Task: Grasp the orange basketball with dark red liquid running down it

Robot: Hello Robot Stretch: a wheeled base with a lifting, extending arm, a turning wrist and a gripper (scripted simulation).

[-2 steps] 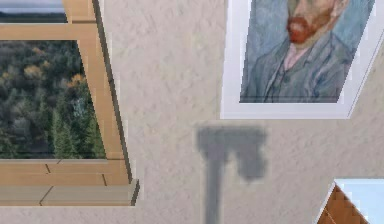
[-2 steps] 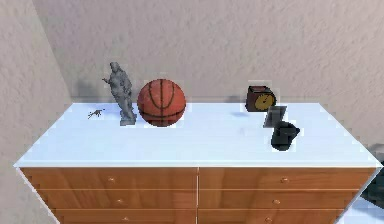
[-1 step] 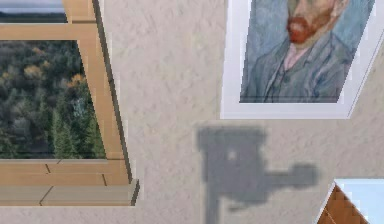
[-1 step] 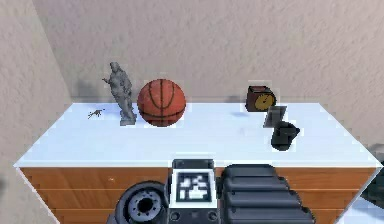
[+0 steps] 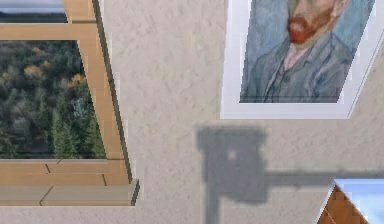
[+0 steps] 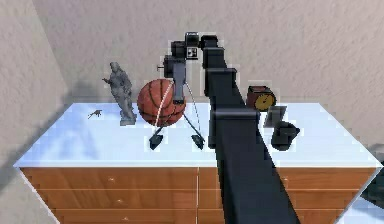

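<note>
Dark arm bar (image 6: 235, 150) over white-topped wooden dresser (image 6: 85, 145), gripper (image 6: 177, 141) at orange basketball (image 6: 155, 100) standing on dresser top, whether it holds anything cannot be told, grey statue (image 6: 121, 92) just left of ball, brown clock (image 6: 261, 98) and dark cup (image 6: 281, 132) right of arm, framed portrait (image 5: 300, 50) on wall (image 5: 170, 60).

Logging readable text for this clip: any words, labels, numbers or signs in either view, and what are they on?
No text can be read anywhere.
small clock on the dresser: dial marks too small to read.
basketball: no legible print.
white squares on the arm: black marks, not readable as characters.
framed portrait: no legible signature.
</note>
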